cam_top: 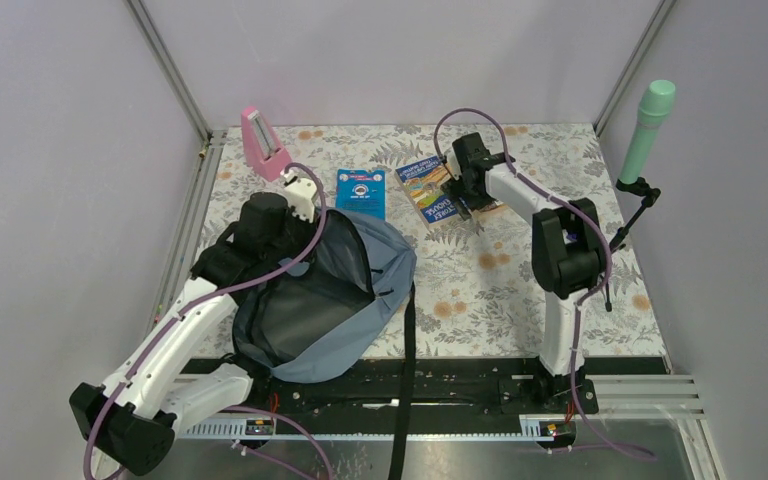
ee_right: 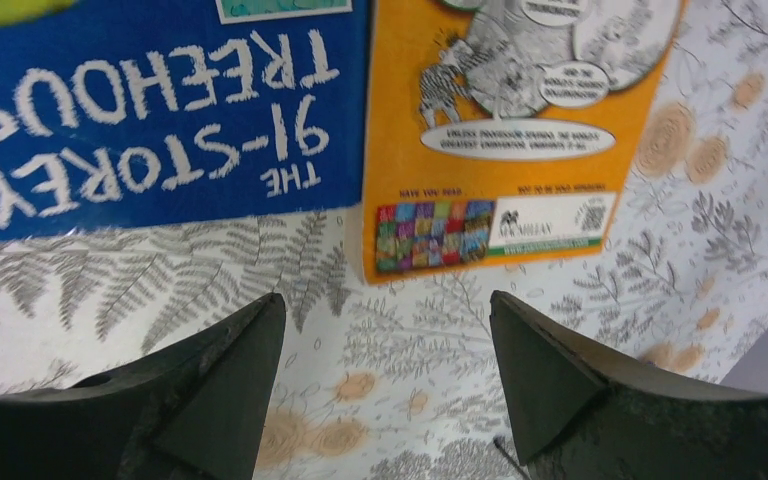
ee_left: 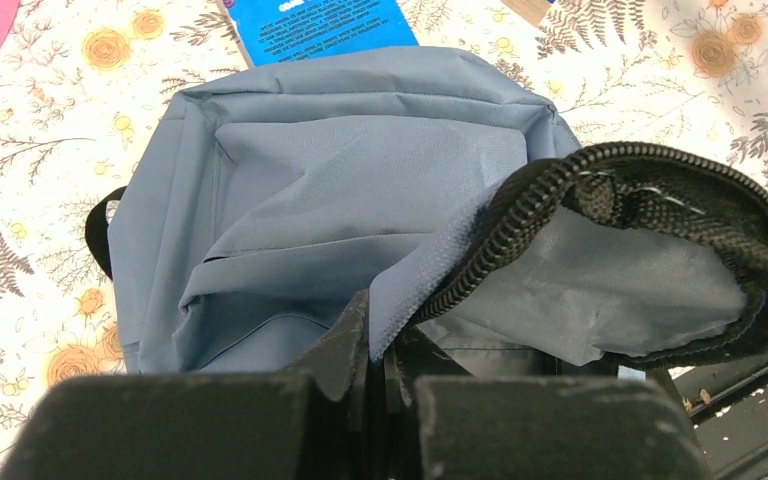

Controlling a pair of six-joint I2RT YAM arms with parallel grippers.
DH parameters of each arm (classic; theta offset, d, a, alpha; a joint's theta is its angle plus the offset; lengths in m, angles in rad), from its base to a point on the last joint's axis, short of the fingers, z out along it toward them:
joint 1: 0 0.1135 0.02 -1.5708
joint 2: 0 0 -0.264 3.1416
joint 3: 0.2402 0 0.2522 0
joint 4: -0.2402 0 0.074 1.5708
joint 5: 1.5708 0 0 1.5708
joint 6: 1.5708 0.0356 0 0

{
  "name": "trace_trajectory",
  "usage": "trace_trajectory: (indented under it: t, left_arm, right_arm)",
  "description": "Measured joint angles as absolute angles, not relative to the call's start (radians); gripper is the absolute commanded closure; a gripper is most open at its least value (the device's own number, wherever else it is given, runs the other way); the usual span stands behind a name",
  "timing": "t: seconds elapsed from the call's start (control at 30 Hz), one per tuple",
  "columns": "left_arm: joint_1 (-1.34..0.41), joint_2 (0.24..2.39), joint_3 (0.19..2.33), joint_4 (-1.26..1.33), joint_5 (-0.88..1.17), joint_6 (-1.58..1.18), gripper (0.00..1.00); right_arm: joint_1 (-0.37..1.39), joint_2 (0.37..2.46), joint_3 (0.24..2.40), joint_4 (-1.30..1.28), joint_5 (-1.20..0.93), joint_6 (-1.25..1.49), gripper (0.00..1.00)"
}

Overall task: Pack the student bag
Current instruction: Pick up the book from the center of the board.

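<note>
At the left of the table (cam_top: pixel 480 290), which is covered with a cloth of flowers and ferns, a pink wedge-shaped plastic box (cam_top: pixel 263 143) is stood upright near the back wall. Just in front of it the left tool (ee_left: pixel 378 365) is seen. It is closed tight on the soft grey-blue fabric backpack (cam_top: pixel 345 300). The black zipper edge (ee_left: pixel 520 215) of the bag's mouth is pinched between the two black fingers and held up. The backpack is laid on the left half of the table, close to the near edge. Its mouth is pulled wide, so the dark lining can be seen from above. A long black strap (cam_top: pixel 405 380) is hung from it over the near edge of the table. A small flat blue packet (cam_top: pixel 361 192) is laid just behind the backpack. Further right, a blue paper book with white letters (ee_right: pixel 150 110) is laid flat, and an orange paper book with cartoon pictures (ee_right: pixel 505 120) is set right beside it. The right tool (ee_right: pixel 388 320) is held over the cloth by the near edges of these two books. Its two black fingers are spread wide apart, and nothing is gripped between them. At the far right, a pale green round stick (cam_top: pixel 648 130) is held up on a thin black stand (cam_top: pixel 640 205) by the side wall.
</note>
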State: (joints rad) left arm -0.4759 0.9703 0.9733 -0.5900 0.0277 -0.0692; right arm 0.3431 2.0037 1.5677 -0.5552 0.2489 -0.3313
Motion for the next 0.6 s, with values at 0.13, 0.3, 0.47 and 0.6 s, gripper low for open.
trace_trajectory:
  t: [0.13, 0.3, 0.47, 0.6]
  left_arm:
    - [-0.464, 0.968, 0.971, -0.59, 0.021, -0.077, 1.0]
    - [-0.461, 0.957, 0.963, -0.59, 0.021, -0.08, 1.0]
    - [-0.458, 0.953, 0.955, -0.59, 0.02, -0.083, 1.0]
    - [-0.456, 0.953, 0.955, -0.589, 0.02, -0.085, 1.0]
  right_arm:
    - [0.335, 2.099, 1.63, -0.593, 0.244, -0.39, 0.19]
    - [0.331, 2.178, 1.688, -0.629, 0.255, -0.447, 0.19]
    - [0.327, 2.199, 1.692, -0.622, 0.305, -0.506, 0.23]
    - [0.324, 2.212, 1.693, -0.605, 0.35, -0.561, 0.45]
